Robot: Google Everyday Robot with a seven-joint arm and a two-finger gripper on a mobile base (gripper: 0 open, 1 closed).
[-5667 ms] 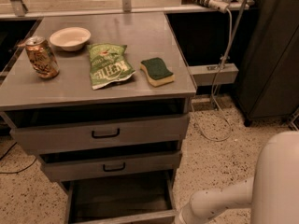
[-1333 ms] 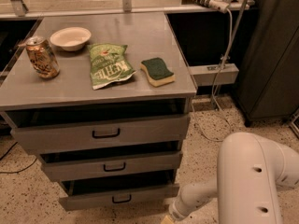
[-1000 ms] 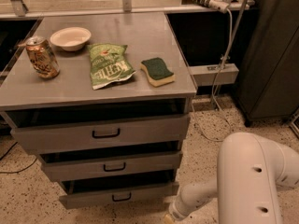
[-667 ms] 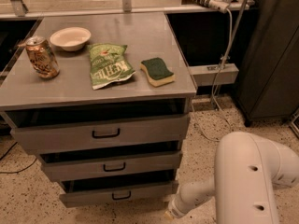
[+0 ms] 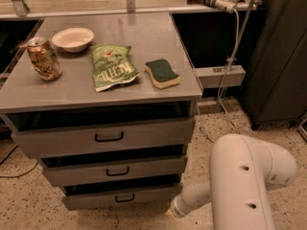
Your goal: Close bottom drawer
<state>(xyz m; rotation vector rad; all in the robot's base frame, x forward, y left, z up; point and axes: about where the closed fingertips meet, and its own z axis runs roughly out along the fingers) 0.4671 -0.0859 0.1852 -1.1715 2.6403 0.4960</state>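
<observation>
Bottom drawer (image 5: 122, 198) nearly flush. Gripper (image 5: 171, 212) at its right end, grip state unreadable. Push square along the slide, not sideways.

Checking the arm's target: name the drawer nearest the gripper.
The bottom drawer, lowest and shallowest; the gripper sits by its right end, below the middle drawer and top drawer.

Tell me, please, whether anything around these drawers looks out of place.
Nothing stands out: the grey metal bottom drawer sits nearly shut and square, and the robot's gripper is low by its right end.
</observation>
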